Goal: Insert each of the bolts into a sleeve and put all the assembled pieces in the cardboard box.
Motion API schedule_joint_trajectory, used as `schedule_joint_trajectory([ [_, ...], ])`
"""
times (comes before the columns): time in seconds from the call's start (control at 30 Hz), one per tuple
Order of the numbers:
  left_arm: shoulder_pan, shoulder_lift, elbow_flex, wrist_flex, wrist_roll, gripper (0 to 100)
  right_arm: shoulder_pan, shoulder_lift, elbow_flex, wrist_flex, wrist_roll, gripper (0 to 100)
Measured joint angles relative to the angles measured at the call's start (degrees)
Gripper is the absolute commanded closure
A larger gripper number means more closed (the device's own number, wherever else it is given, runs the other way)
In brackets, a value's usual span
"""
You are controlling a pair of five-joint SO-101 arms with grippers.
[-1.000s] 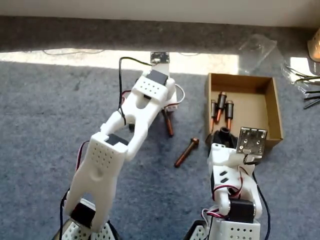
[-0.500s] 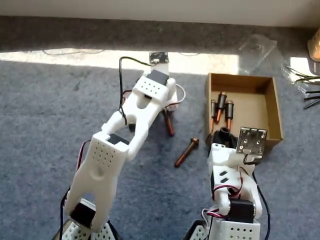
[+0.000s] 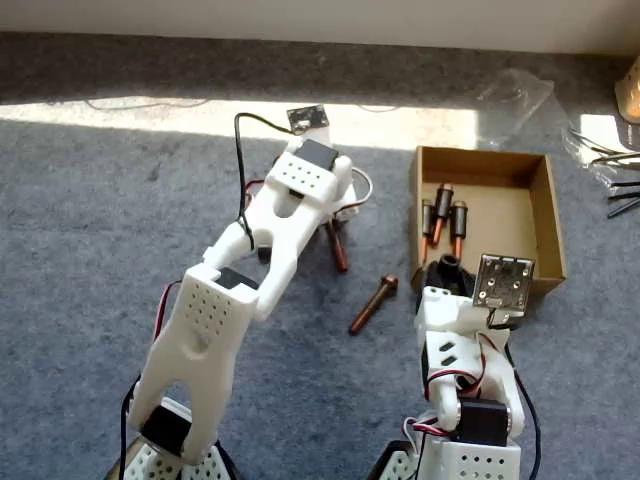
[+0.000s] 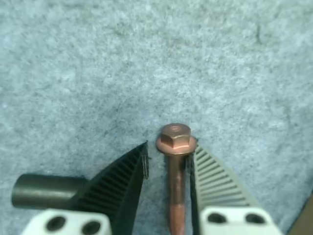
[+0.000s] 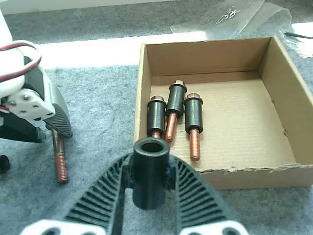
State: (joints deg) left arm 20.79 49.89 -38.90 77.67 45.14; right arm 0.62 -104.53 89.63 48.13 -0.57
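Bolt (image 4: 176, 186) is lying on the grey carpet (image 3: 100, 200), head pointing away from the arm bases, threaded end toward them. Left gripper (image 4: 170, 146) is straddling it with jaws parted. One finger (image 4: 215, 181) is sitting close against the shank, and a clear gap is showing on the other side, so by my reading it is not clamping yet. A dark cylinder (image 4: 44, 191), likely a spare sleeve, is lying just beside the outer face of the other finger.

Right gripper (image 5: 150, 164) is clamping a black sleeve (image 5: 148, 196), with the open bore facing its own camera. It is holding the sleeve just outside the near wall of the cardboard box (image 5: 143, 98). Three assembled pieces (image 5: 171, 115) are lying side by side inside the box. A second loose bolt (image 3: 372, 305) is lying on the carpet between the two arms, apart from both.

Step in hand, as I judge it: picking up the bolt for insertion. Doing it well means:
- centring the jaws so both sides meet the shank together, or the bolt is likely to roll on the pile
- gripping near the head, leaving the threaded length free
- lifting clear of the dark cylinder
- lining the thread up with the bore axis before pushing, with the right gripper bracing the sleeve firmly
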Motion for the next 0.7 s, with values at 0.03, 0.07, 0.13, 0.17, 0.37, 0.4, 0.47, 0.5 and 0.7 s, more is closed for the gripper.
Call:
schedule_joint_trajectory([
  [0.03, 0.0, 0.0, 0.0, 0.0, 0.0, 87, 0.0, 0.0, 0.0, 0.0, 0.0, 99.3],
  [0.07, 0.0, 0.0, 0.0, 0.0, 0.0, 87, 0.0, 0.0, 0.0, 0.0, 0.0, 99.3],
  [0.13, 0.0, 0.0, 0.0, 0.0, 0.0, 87, 0.0, 0.0, 0.0, 0.0, 0.0, 99.3],
  [0.17, 0.09, 0.0, 0.0, 0.0, 0.0, 87, 0.0, 0.0, 0.0, 0.0, 0.0, 99.3],
  [0.37, 0.18, 0.35, 0.0, 0.0, -0.09, 88, 0.0, 0.0, 0.0, 0.0, 0.0, 99.3],
  [0.4, 0.18, 0.7, -0.09, 0.0, -0.09, 90, 0.0, 0.0, 0.0, 0.0, 0.0, 99.3],
  [0.47, 0.44, 1.49, -0.53, 0.0, -0.09, 95, 0.0, 0.0, 0.0, 0.0, 0.0, 99.3],
  [0.5, 0.7, 2.11, -0.88, -0.09, -0.09, 98, 0.0, 0.0, 0.0, 0.0, 0.0, 99.3],
  [0.7, 0.79, 4.75, -3.96, 0.0, -0.09, 99, 0.0, 0.0, 0.0, 0.0, 0.0, 99.3],
])
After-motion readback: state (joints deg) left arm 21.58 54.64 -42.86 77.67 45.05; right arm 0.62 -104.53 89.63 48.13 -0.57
